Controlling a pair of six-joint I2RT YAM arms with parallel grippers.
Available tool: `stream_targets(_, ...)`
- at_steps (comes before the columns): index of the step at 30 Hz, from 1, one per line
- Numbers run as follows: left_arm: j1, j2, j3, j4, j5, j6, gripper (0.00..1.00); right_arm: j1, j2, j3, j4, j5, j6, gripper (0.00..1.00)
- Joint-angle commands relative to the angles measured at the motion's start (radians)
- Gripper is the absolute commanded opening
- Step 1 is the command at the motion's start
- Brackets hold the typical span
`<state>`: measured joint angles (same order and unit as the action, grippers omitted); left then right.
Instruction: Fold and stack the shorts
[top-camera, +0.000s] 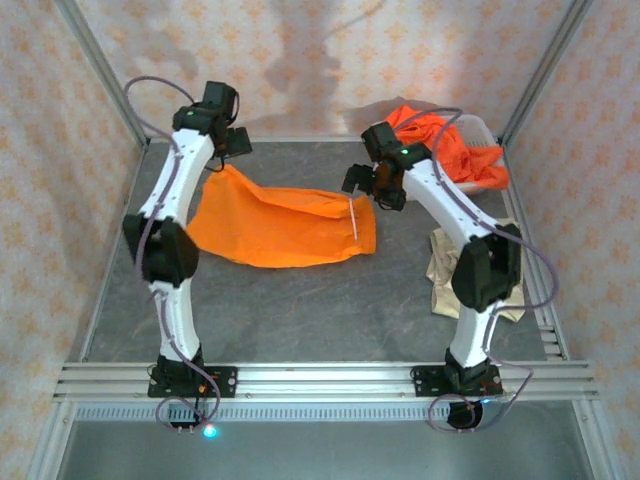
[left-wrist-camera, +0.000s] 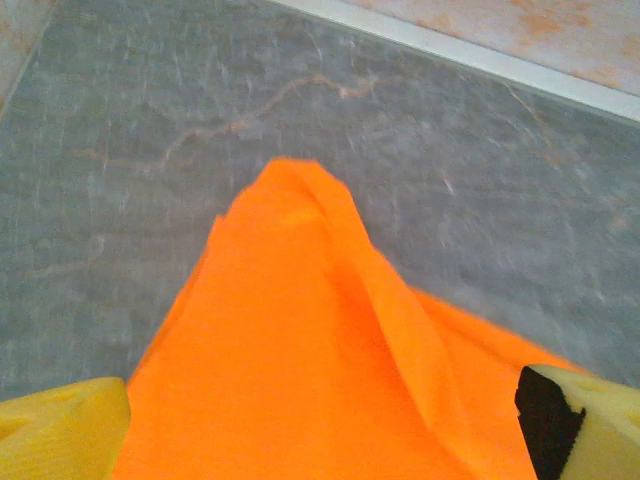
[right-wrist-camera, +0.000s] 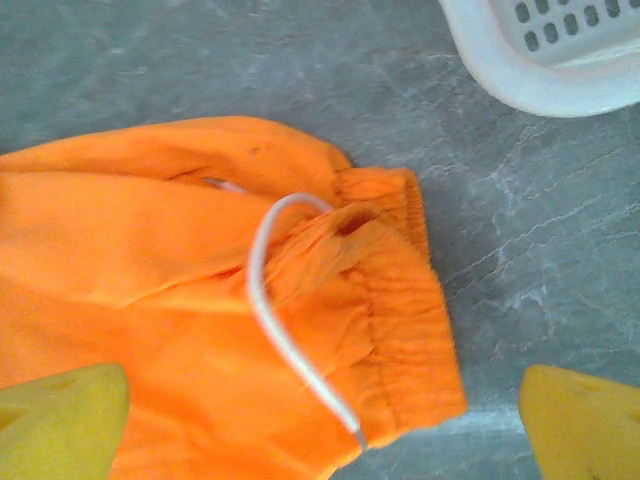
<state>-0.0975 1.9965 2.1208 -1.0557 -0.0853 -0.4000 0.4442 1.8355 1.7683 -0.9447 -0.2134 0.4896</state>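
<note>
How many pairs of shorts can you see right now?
3 that can be told apart: one orange pair spread flat in the middle, one beige pair lying at the right, and an orange heap in the white basket at the back right. That heap may hide more pairs.

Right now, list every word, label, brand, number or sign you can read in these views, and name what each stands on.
No readable text anywhere.
Spread bright orange cloth shorts with a white drawstring: no tag or print showing.
White plastic mesh basket: no label.
Beige cloth shorts: plain.
Patterned cream wall: only a repeating orange ornament, no letters.
</note>
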Motion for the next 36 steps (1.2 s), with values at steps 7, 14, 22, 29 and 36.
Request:
stream_targets(7, 0.007, -0.22, -0.485, 0.268, 0.157, -0.099, 1.0, 0.157, -0.015, -0.056, 0.145, -0.219, 0.078, 0.99)
stream_targets(14, 0.009, -0.163, -0.638, 0.355, 0.187, -0.129, 1.0, 0.158, 0.216, 0.031, 0.166, -0.261, 0.101, 0.99)
stream_targets(22, 0.013, -0.169, -0.854, 0.448, 0.156, -0.189, 1.0, 0.04, 0.394, 0.274, 0.1, -0.282, 0.107, 0.99)
stream_targets(29, 0.021, -0.23, -1.048, 0.515, 0.148, -0.24, 1.0, -0.03, 0.513, 0.378, 0.051, -0.294, 0.159, 0.99)
stream_targets(36, 0.035, -0.355, -1.146, 0.54, 0.2, -0.271, 1.0, -0.035, 0.582, 0.432, 0.005, -0.285, 0.157, 0.99)
